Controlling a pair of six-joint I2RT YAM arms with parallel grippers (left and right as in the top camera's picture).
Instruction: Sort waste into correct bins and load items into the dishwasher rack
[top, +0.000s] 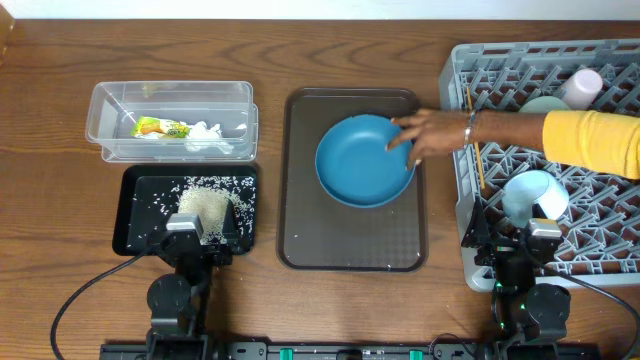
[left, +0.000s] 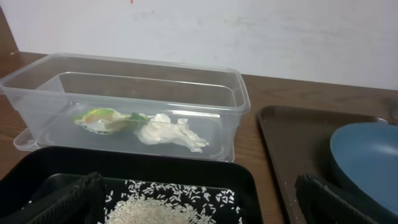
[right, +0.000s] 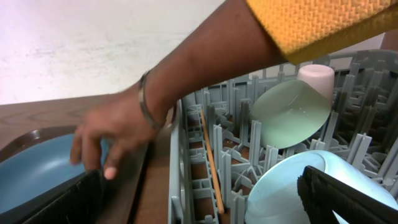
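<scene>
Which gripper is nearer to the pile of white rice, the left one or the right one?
Left. The left gripper hangs over the rice pile in the black tray; the right gripper is far across the table, over the grey rack.

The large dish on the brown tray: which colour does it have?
The dish is a plain muted blue, without pattern. The overhead view shows it best.

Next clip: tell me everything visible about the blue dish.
The blue dish is round, shallow and wide, a matte, plastic-looking blue, and looks empty. It lies upright on the dark brown serving tray, toward its far half. A person's hand, its arm across the dishwasher rack, has fingers on the dish's right rim.
</scene>
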